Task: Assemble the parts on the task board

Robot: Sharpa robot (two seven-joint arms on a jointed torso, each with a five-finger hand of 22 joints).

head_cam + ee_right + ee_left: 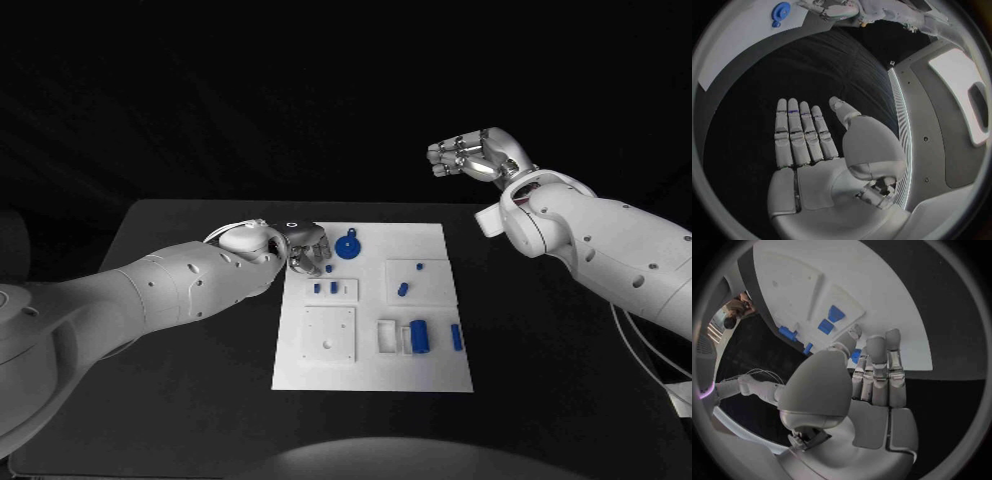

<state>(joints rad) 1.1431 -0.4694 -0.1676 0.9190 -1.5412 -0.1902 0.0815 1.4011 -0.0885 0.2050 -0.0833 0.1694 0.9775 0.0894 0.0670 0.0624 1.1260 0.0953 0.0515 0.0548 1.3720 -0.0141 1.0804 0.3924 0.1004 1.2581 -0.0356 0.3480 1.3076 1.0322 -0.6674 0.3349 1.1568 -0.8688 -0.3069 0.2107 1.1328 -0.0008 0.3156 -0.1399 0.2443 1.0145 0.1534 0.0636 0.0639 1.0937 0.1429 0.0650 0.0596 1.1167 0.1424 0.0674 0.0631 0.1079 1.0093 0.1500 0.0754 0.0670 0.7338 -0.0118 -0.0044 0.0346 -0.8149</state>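
The black table (pixel 173 400) carries the white task board (pixel 433 240) at its middle. My left hand (pixel 303 250) hovers low over the board's far left corner, fingers bent towards the thumb, holding nothing I can see. My right hand (pixel 476 157) is raised beyond the table's far right edge, open and empty. A round blue disc part (pixel 348 244) lies just beside my left hand; small blue parts (pixel 420 335) sit towards the board's near right corner.

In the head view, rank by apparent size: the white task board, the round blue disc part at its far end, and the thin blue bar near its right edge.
1. White task board
2. Round blue disc part
3. Thin blue bar, slimmer than the disc, though about as long.
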